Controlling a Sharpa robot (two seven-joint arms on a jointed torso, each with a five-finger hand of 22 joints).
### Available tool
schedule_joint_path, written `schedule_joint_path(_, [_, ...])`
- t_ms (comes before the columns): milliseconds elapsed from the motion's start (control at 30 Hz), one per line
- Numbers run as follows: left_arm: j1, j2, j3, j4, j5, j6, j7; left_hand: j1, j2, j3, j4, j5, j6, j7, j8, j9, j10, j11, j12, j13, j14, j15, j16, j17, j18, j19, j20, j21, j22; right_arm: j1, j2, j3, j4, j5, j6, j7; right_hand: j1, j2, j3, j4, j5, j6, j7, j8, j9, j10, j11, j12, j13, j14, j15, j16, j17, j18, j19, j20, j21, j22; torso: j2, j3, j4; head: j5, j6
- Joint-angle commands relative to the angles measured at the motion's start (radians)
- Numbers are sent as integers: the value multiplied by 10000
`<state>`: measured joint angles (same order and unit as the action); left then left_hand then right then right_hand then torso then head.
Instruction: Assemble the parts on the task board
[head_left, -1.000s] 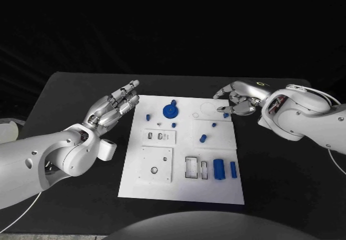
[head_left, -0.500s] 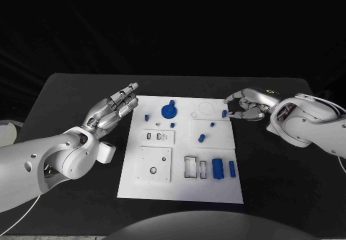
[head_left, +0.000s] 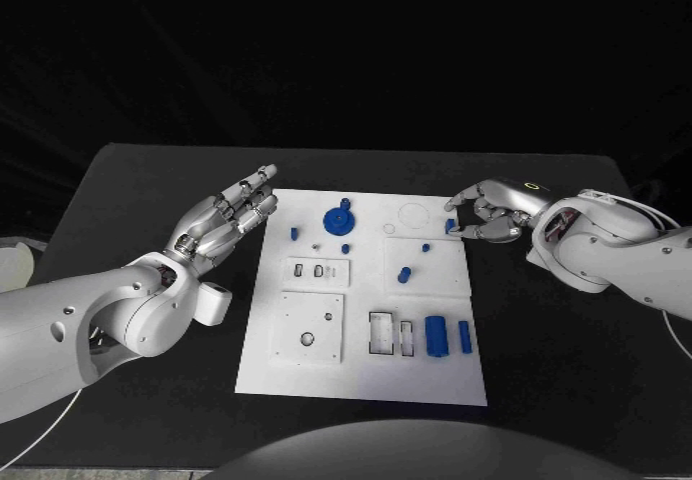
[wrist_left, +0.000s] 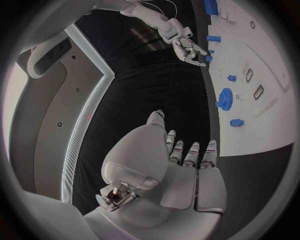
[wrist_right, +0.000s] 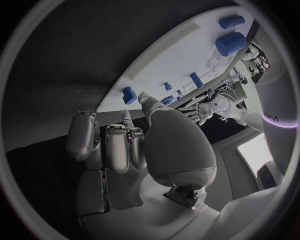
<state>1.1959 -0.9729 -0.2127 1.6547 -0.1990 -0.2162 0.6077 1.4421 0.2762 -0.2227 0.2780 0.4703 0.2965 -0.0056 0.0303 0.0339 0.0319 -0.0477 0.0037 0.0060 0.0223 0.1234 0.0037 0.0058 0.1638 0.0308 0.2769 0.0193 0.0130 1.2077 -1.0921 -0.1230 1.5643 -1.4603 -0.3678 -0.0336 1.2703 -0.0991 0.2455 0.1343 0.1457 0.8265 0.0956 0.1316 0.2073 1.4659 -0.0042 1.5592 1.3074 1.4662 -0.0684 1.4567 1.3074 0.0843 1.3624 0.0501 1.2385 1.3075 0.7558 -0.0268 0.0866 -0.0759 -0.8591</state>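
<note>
Head camera looks down on the task board (head_left: 361, 300); both wrist cameras, seemingly near it, share it obliquely.

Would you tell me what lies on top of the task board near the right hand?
A small blue part lies at the task board's edge beside the right hand; whether the fingers touch it cannot be seen.

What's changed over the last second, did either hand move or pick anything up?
The right hand pulled back from over the task board toward its far right edge, where it now sits with fingers curled by a small blue part; whether it holds that part is unclear. The left hand, flat and empty beside the board, and the other blue parts stayed put.
</note>
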Motion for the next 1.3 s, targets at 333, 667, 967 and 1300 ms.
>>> schedule_joint_path(333, [-1,27,5,6,123,254,62,121,-14,59,-1,56,67,70,55,21,-23,87,37,16,-34,78,55,9,172,23,66,59,15,-161,282,-1,-249,-310,32,-673,65,-74,-322,142,-230,236,4,362,230,794,68,-90,2375,551,90,-318,1158,123,-182,25,-362,-171,11,2,-13,29,-32])
schedule_joint_path(667, [-2,74,5,-26,318,329,-15,132,-4,72,10,59,113,95,65,27,-34,108,34,13,-39,90,53,7,171,20,72,56,13,-252,404,-1,-356,-412,-100,-910,205,-21,-431,136,182,120,-7,709,468,763,55,-117,2346,518,76,-494,997,152,-217,11,-564,-263,-7,-1,-1,37,53])
schedule_joint_path(967, [-2,92,5,-50,334,358,-75,133,-4,73,12,57,78,98,60,23,-38,113,33,12,-40,94,52,7,170,18,73,55,12,-342,438,-1,-428,-438,-92,-949,236,-6,-524,150,277,153,-37,1057,694,745,28,-134,2328,501,57,-586,913,167,-228,-6,-675,-303,-10,1,5,48,54])
schedule_joint_path(1300, [-7,135,5,-101,336,406,-127,133,-6,73,17,55,58,102,56,20,-37,120,33,13,-41,102,52,7,169,17,77,55,11,-386,496,-1,-458,-449,-85,-852,411,125,-621,39,765,231,-138,2076,1432,707,-53,-169,2294,483,1,-697,818,185,-218,-60,-856,-325,-7,5,-3,61,32])
